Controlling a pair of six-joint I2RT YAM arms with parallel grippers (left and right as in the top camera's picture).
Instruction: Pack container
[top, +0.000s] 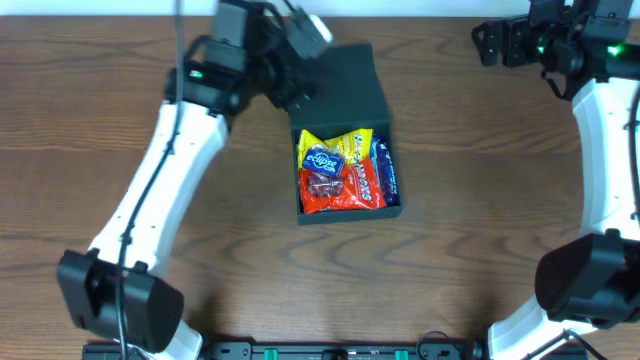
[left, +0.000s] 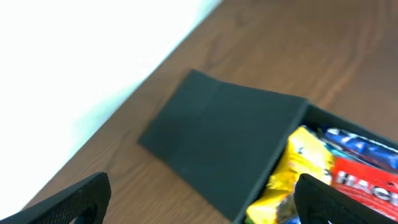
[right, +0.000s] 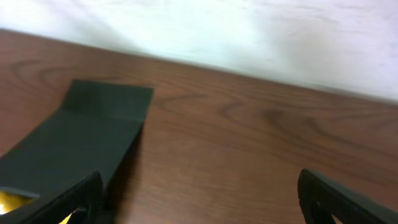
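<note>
Left gripper (left: 199, 208) spread, right gripper (right: 202, 202) spread; container (top: 345, 85) open, packets (top: 345, 175) inside partly hidden.

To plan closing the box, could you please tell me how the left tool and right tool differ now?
The left tool hangs over the open lid of the container; the right tool sits off to the right, apart from it. The left tool's camera sees snack packets inside; the right tool's sees mostly lid and table, with a bit of yellow packet. Both are open and empty.

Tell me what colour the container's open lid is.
The lid is dark teal-green, like the container walls; best seen in the left wrist view.
</note>
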